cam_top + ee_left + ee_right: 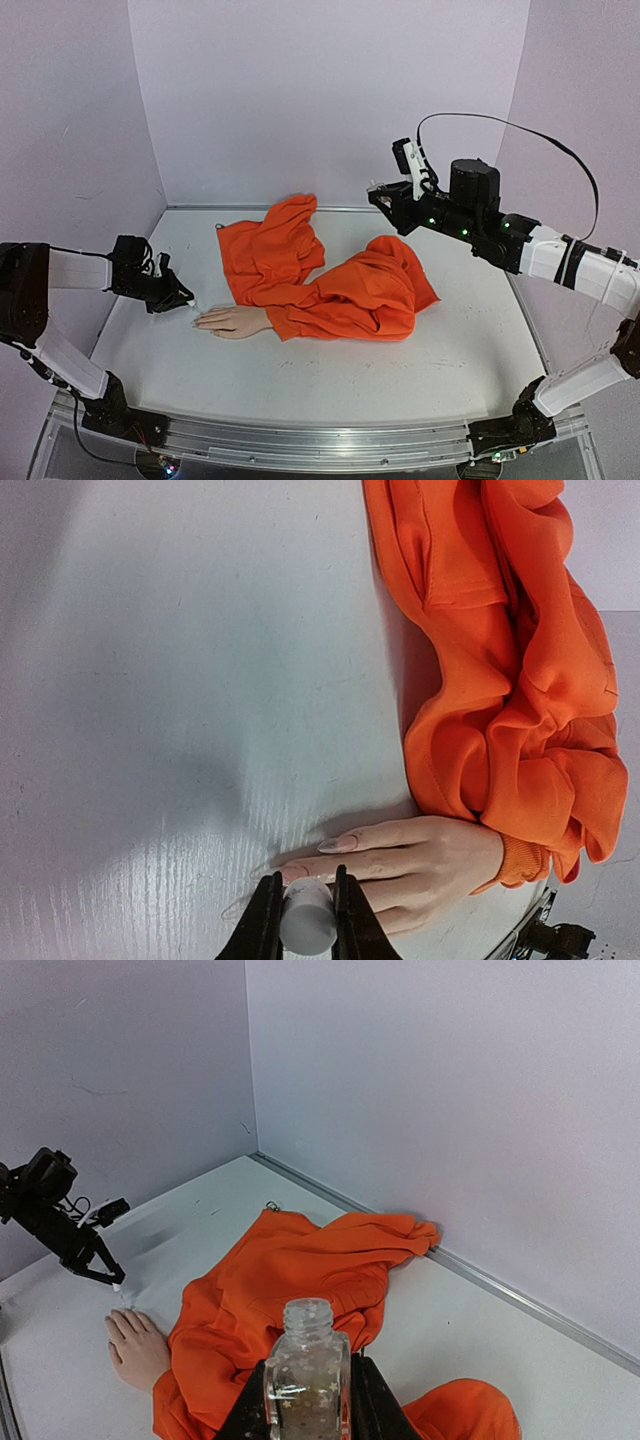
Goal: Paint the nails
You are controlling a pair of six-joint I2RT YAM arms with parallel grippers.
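Nails [338, 844] lie just above left hand [305, 910], clamped on white cap [308, 928], lower centre; mannequin fingers [390, 832] run leftward. Right hand [307, 1405], gripping bottle [307, 1360], well apart.

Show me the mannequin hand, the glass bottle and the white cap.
mannequin hand [438, 865], left wrist view, on the back of the hand.
glass bottle [307, 1385], right wrist view, on its clear body.
white cap [306, 920], left wrist view, on its rounded end.

Orange garment [330, 275], peach mannequin hand [232, 320], clear bottle [307, 1375], white cap [307, 922]
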